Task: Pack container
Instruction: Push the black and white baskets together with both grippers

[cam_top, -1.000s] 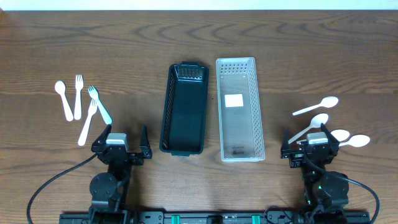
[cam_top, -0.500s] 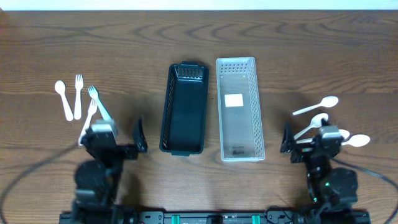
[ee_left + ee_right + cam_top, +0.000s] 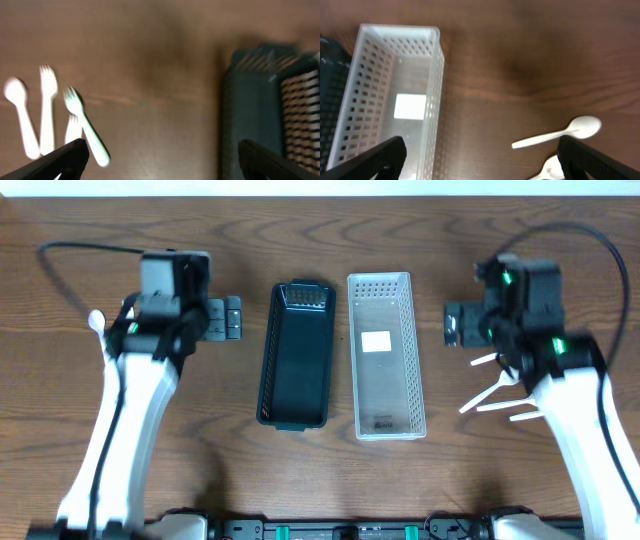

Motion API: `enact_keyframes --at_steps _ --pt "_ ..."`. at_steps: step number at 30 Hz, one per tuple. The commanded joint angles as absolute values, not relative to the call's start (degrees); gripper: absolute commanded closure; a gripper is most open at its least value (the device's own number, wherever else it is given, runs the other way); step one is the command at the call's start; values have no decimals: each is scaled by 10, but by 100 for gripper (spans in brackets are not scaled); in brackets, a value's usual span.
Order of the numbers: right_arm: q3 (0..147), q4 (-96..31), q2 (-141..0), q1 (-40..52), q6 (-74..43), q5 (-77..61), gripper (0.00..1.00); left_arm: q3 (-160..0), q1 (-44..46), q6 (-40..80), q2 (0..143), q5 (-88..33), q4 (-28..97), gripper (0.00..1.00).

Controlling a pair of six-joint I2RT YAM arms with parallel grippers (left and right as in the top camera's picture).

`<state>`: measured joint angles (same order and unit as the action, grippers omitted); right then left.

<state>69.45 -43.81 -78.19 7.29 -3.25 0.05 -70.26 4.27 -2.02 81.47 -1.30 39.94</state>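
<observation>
A dark basket point(image 3: 268, 360) and a white perforated basket point(image 3: 416, 360) lie side by side at the table's middle, both empty. My left gripper point(image 3: 222, 319) is open and empty, hovering left of the dark basket's far end. In the left wrist view point(image 3: 160, 165) I see a white spoon point(image 3: 17, 107) and three forks point(image 3: 46, 110) on the wood, with the dark basket point(image 3: 230, 115) to the right. My right gripper point(image 3: 455, 325) is open and empty, right of the white basket point(image 3: 437, 95). White spoons point(image 3: 560, 134) lie on the wood between its fingers point(image 3: 480, 162).
My arms cover most of the cutlery in the overhead view; spoon handles point(image 3: 482, 399) show at the right and one spoon bowl point(image 3: 95, 322) at the left. Bare wood lies between each basket and its cutlery group.
Both arms have lifted from the front edge and swung toward the far side. Both grippers now hover beside the baskets' far ends. Nothing was picked up.
</observation>
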Motion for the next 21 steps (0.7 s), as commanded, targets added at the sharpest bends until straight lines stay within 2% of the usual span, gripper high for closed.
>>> enact_keyframes --at_steps 1,2,3,4,5,6,8,11,13,15,21 --pt "737 -456 -849 68 -25 -24 4 -716 40 -32 872 -9 418 2" --pt "737 -455 -866 68 -25 -23 19 -716 40 -32 887 -9 421 2" --pt "737 -454 -881 68 -25 -23 40 -716 40 -32 898 -9 422 3" --pt "737 -454 -893 68 -25 -24 59 -716 40 -32 910 -9 422 15" --pt "737 -454 -906 68 -25 -24 71 -716 40 -32 918 -9 422 27" --pt "737 -454 -917 68 -25 -24 76 -716 40 -32 926 -9 422 38" --pt "736 -455 -938 68 -25 -24 79 -716 40 -32 942 -9 422 59" --pt "736 -458 -965 68 -26 -24 85 -715 40 -31 966 -9 424 78" --pt "734 -459 -984 68 -30 -24 94 -715 40 -22 984 -9 431 90" --pt "733 -462 -1000 68 -35 -24 97 -715 41 -7 999 -10 439 94" --pt "733 -475 -1034 70 -54 -25 98 -715 45 3 1031 -72 467 94"
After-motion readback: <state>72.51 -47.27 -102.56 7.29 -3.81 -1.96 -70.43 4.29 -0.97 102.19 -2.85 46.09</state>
